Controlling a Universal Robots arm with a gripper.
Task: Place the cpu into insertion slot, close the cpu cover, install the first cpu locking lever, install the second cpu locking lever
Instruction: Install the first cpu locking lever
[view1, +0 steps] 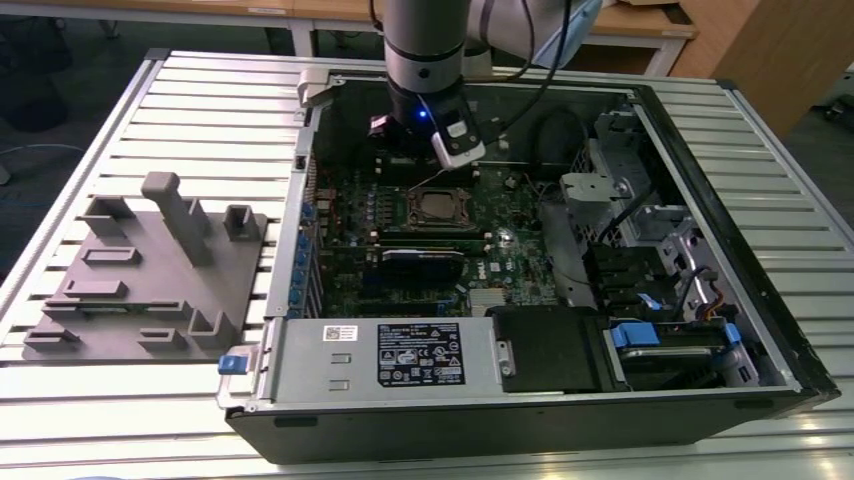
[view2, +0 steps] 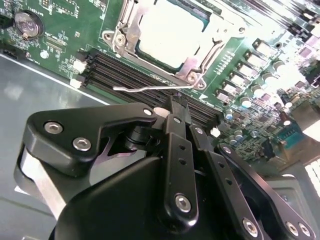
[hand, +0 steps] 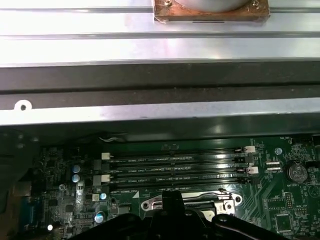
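In the exterior view my gripper (view1: 430, 160) hangs inside the open computer case, just behind the insertion slot (view1: 438, 208) on the green motherboard. The second wrist view shows the cpu (view2: 167, 27) lying in the slot, its pale top framed by the silver cpu cover (view2: 127, 37), which lies flat over it. One thin wire locking lever (view2: 150, 89) stands free beside the slot's edge. My gripper (view2: 174, 102) has its black fingers (view2: 177, 145) shut together, the tip right at this lever; a grip on the wire cannot be made out. In the first wrist view the gripper (hand: 170, 197) sits by the slot's rim (hand: 227, 204).
Black memory slots (hand: 175, 170) run alongside the slot. A black expansion card (view1: 424, 258) lies in front of it, a power supply (view1: 387, 360) at the case front, drive bays (view1: 641, 230) at the exterior view's right. A grey fixture (view1: 147, 270) stands on the slatted table.
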